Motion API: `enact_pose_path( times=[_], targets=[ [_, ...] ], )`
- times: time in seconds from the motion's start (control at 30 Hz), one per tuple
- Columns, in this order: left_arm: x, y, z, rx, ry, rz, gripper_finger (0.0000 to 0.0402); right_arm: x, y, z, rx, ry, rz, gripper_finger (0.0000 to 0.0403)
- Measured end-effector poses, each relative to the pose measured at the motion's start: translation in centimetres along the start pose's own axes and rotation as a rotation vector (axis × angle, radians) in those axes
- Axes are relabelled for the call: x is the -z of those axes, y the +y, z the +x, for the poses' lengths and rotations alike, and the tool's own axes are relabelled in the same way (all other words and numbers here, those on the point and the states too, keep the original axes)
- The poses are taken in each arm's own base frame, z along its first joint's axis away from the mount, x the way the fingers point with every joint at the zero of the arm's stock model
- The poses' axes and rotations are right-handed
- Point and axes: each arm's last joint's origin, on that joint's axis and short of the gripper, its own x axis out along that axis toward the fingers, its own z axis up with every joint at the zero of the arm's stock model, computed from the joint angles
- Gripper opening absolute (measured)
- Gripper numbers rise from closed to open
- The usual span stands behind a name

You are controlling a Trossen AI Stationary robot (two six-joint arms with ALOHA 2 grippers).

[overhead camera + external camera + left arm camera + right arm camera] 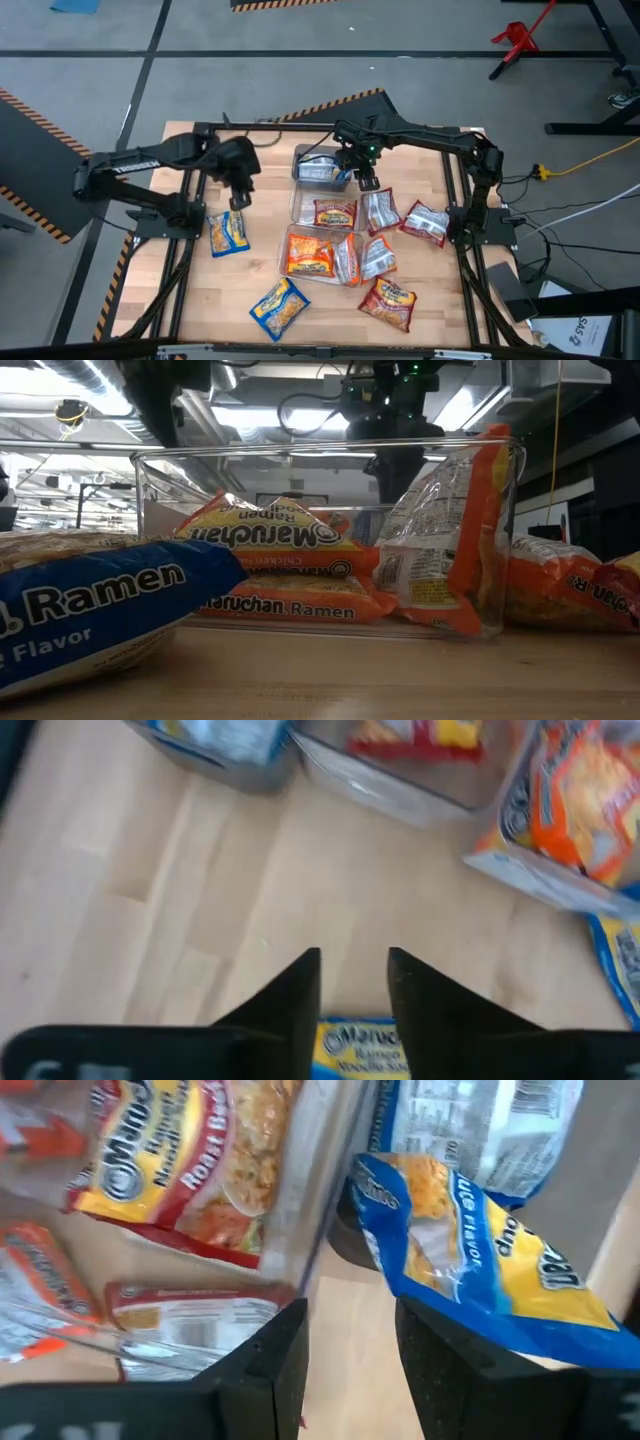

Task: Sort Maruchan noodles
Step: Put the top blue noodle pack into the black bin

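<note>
Left hand open, empty, high above blue packet lying on surface left of bins. Good grasp: drop straight down, fingers astride packet's short edge, close slowly; wrapper crinkly, slips.

Right hand open, empty, hovering beside far bin, which holds blue packets.

Other packets: orange in near bin, red in middle one, rest loose on surface.

Hidden: left wrist view shows only packet's edge between fingers; far bin's count unclear.

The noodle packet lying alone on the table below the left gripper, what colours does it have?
Blue and yellow. The noodle packet shows best in the high view.
</note>
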Motion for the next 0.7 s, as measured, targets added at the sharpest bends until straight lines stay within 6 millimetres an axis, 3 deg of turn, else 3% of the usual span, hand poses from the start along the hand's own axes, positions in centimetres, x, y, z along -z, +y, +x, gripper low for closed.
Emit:
enact_pose_path(
  times=[0.17,0.37,0.7],
  targets=[
    [0.8,-1.1,2.5,-0.019,0.113,-0.023,0.0166,0.2,0.3,0.0,-0.055,0.006,0.005,0.0138],
    [4.0,-0.3,6.2,-0.2,0.267,-0.208,0.0193,0.4,0.4,0.0,-0.063,0.021,0.007,0.0138],
    [6.6,0.6,8.1,-0.267,0.339,-0.289,0.0197,0.5,0.6,-0.3,-0.075,0.024,0.002,0.0138]
  ],
)
